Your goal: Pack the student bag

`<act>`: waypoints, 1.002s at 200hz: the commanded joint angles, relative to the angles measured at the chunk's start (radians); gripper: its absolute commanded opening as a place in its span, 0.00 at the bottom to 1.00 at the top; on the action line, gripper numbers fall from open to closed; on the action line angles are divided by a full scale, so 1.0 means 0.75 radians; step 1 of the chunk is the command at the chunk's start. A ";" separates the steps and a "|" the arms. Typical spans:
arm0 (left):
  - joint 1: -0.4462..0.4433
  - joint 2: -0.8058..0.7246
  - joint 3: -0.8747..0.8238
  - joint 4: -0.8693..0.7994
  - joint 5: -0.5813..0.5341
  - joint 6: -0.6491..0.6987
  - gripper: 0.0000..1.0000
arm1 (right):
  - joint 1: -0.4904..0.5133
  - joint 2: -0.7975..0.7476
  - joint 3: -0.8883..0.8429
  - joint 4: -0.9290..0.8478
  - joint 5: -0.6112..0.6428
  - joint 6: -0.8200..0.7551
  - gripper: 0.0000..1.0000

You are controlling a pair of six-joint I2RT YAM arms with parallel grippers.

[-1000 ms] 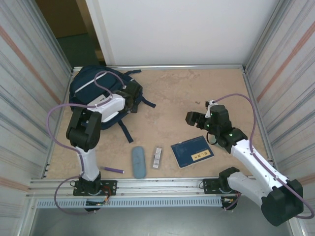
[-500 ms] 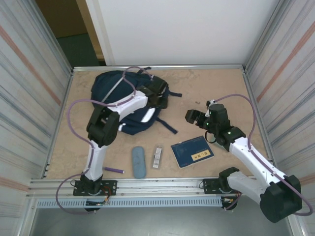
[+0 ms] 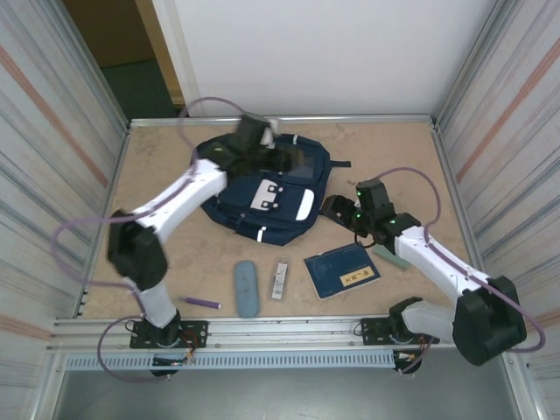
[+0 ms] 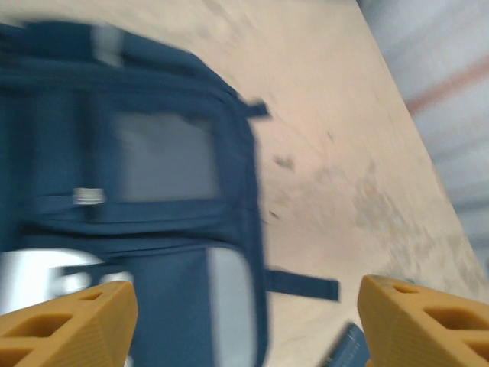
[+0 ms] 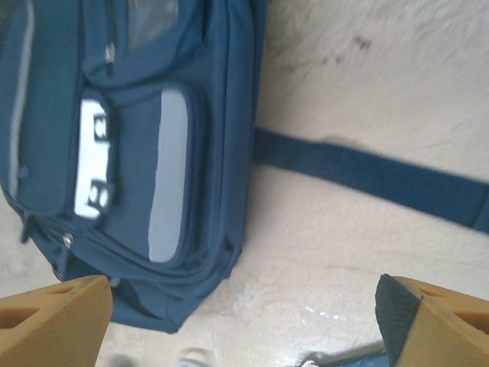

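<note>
Navy backpack (image 4: 153, 229), motion-blurred, spans 8 to 11 o'clock. It carries a grey patch (image 4: 164, 157) on its front, and a dark strap (image 4: 302, 283) lies toward 5 o'clock on the beige table (image 4: 336, 153). The left gripper (image 4: 244, 321) shows its orange fingertips (image 4: 69, 321) at 7 and 5 o'clock, spread wide apart; ribbed wall (image 4: 435, 69) at 2 o'clock.

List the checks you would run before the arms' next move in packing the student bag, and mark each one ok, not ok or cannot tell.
1. Left gripper open, nothing between its fingers: ok.
2. Right gripper open and empty: ok.
3. Large navy-blue fabric backpack lying front-up on the table: ok.
4. Backpack unzipped for loading: cannot tell.
5. Blue rectangular booklet, grey-blue oval case and purple pen packed: not ok, all lie on the table.
</note>
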 commanded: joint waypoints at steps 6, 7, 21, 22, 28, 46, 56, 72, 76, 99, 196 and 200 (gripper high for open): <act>0.211 -0.154 -0.264 -0.015 -0.124 0.070 0.79 | 0.105 0.126 0.080 0.018 0.022 0.017 0.89; 0.220 -0.156 -0.274 -0.013 -0.124 0.070 0.79 | 0.108 0.134 0.082 0.020 0.019 0.015 0.89; 0.325 -0.143 -0.348 -0.004 -0.079 0.070 0.80 | 0.137 0.231 0.108 0.078 -0.047 -0.003 0.86; 0.331 -0.139 -0.351 -0.003 -0.071 0.071 0.80 | 0.139 0.240 0.110 0.082 -0.052 -0.002 0.86; 0.366 -0.113 -0.365 0.006 -0.012 0.076 0.80 | 0.149 0.282 0.119 0.102 -0.062 0.004 0.84; 0.386 0.006 -0.340 -0.001 0.029 0.126 0.80 | 0.157 0.391 0.124 0.198 -0.099 0.021 0.75; 0.370 0.070 -0.336 0.010 -0.038 0.138 0.80 | 0.159 0.439 0.131 0.224 -0.103 0.029 0.68; 0.359 0.158 -0.347 0.023 -0.054 0.128 0.80 | 0.147 0.497 0.154 0.231 -0.101 0.020 0.57; 0.359 0.174 -0.346 0.011 -0.046 0.122 0.80 | 0.139 0.509 0.160 0.233 -0.104 0.012 0.53; 0.322 0.151 -0.427 -0.035 -0.122 0.037 0.76 | 0.042 0.538 0.183 0.220 -0.151 -0.056 0.26; -0.138 -0.149 -0.800 0.369 0.236 -0.349 0.79 | -0.392 0.871 0.674 0.064 -0.465 -0.166 0.57; -0.137 -0.145 -0.763 0.344 0.301 -0.318 0.78 | -0.398 0.865 0.692 0.034 -0.490 -0.162 0.60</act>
